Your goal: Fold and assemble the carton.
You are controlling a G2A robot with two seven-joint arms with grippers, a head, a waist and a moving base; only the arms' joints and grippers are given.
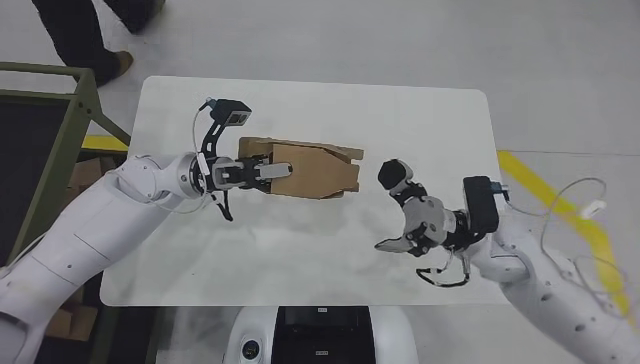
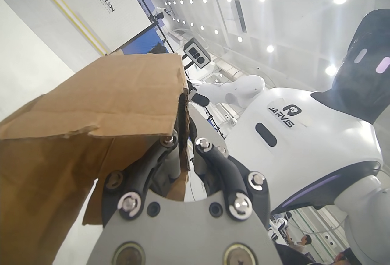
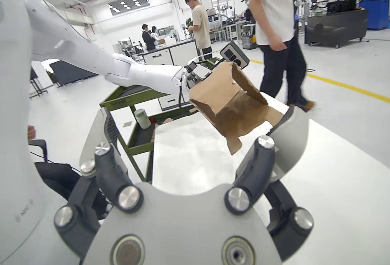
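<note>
The brown, partly folded cardboard carton (image 1: 315,169) sits over the middle of the white desk (image 1: 300,254), one end clamped in the left gripper (image 1: 278,171). The right gripper (image 1: 392,211) is spread wide near the carton's open end, not touching it.

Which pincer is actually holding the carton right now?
The left pincer: it is shut on an end wall of the carton. The right pincer is open and stands apart from the carton's other, open end.
</note>
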